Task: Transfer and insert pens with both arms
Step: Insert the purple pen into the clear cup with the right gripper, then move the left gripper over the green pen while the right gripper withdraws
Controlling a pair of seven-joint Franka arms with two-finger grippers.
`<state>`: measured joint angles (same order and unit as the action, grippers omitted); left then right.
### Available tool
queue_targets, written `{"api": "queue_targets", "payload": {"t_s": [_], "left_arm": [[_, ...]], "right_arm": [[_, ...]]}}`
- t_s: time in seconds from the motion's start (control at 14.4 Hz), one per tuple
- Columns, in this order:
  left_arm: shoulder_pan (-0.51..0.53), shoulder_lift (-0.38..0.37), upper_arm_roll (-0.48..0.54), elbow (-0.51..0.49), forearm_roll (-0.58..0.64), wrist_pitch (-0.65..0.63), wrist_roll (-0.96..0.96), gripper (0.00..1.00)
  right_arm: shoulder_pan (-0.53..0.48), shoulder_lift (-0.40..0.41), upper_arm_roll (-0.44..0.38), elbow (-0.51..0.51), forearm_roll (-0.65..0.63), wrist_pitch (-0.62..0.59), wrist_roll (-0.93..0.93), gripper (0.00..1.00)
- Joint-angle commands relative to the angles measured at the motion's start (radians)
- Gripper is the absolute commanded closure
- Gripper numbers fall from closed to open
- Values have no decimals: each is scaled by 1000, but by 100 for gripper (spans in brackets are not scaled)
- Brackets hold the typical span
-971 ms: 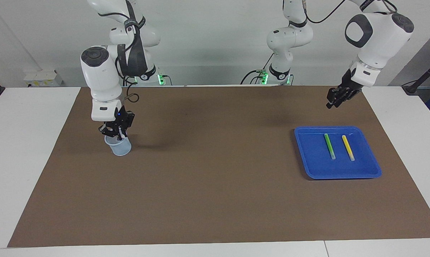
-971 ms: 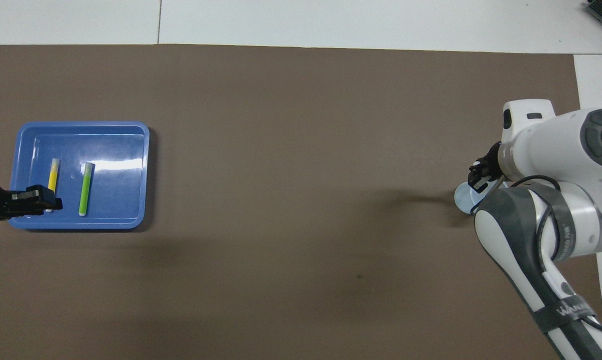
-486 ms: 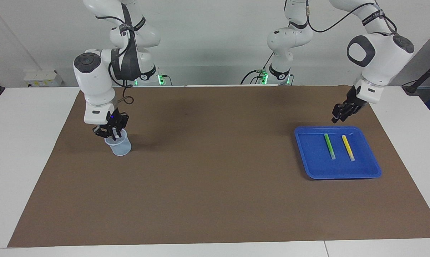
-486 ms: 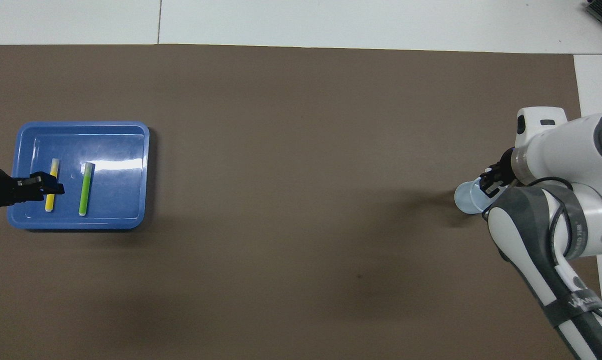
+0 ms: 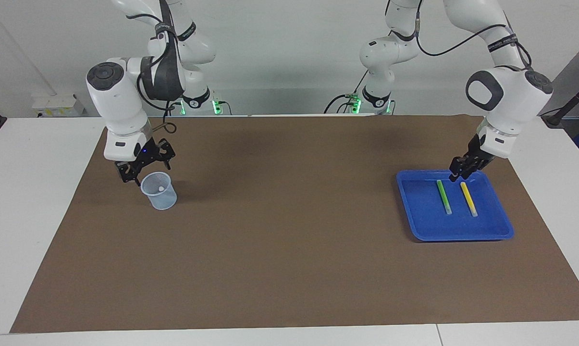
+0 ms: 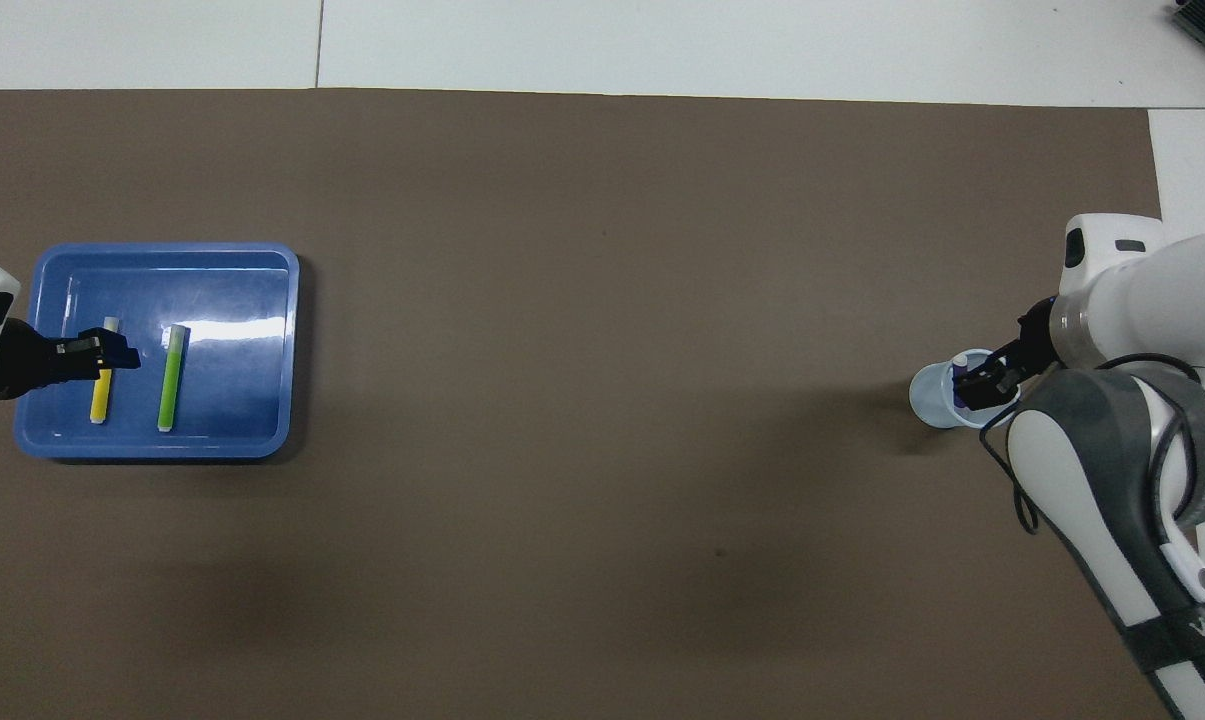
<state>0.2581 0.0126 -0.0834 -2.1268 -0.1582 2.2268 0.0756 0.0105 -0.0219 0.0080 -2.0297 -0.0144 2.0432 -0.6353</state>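
no text can be read in full; the black band on the right arm [image 6: 1177, 630] bears white lettering, only partly legible, at 4 o'clock overhead.

White arms [image 5: 121, 103] (grey joint patches), black cables [image 5: 450, 45].

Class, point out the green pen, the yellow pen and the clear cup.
green pen [image 5: 444, 196]: facing view, middle of its barrel.
yellow pen [image 5: 468, 198]: facing view, middle of its barrel.
clear cup [image 5: 162, 197]: facing view, its outer wall.
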Motion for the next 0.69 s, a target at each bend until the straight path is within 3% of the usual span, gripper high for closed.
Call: {"api": "queue_targets", "payload": {"t_s": [0.0,0.28,0.62], "left_arm": [[9,30,-6,-4,28,60,24,51],[9,98,-4,1,45,134,65,51],[6,156,-6,5,83,192,116,50]], "right_arm": [[11,-26,4,11,141,-35,66,0],[106,-23,4,14,304,-6,288,0],[244,-24,4,14,365,40,681,0]]}}
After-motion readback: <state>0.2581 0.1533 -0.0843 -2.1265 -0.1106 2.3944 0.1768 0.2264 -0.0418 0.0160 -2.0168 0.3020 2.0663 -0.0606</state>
